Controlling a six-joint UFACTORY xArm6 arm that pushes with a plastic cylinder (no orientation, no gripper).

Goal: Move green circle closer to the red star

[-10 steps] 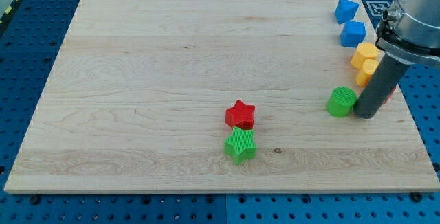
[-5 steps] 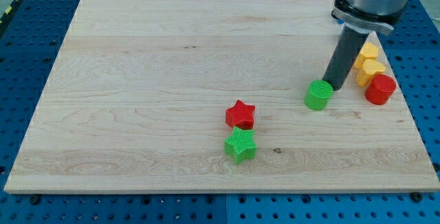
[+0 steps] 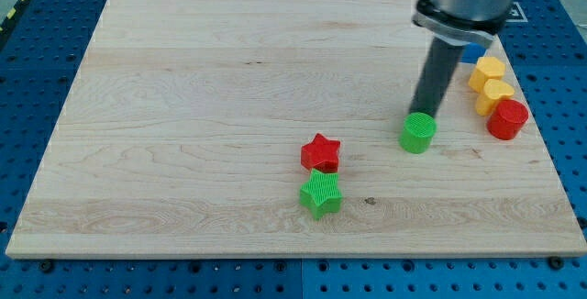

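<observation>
Green circle (image 3: 418, 133): touched from the view's top by my tip (image 3: 423, 116); red star (image 3: 320, 153) set apart leftward; no claw is fitted.

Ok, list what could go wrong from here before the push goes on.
1. My tip sits at the green circle's upper edge, not on its right side. A push from there would likely send it down the view, not left toward the red star.
2. Being round, the circle may slip off the tip sideways.
3. The green star lies just below the red star; an overshoot could knock it.
</observation>
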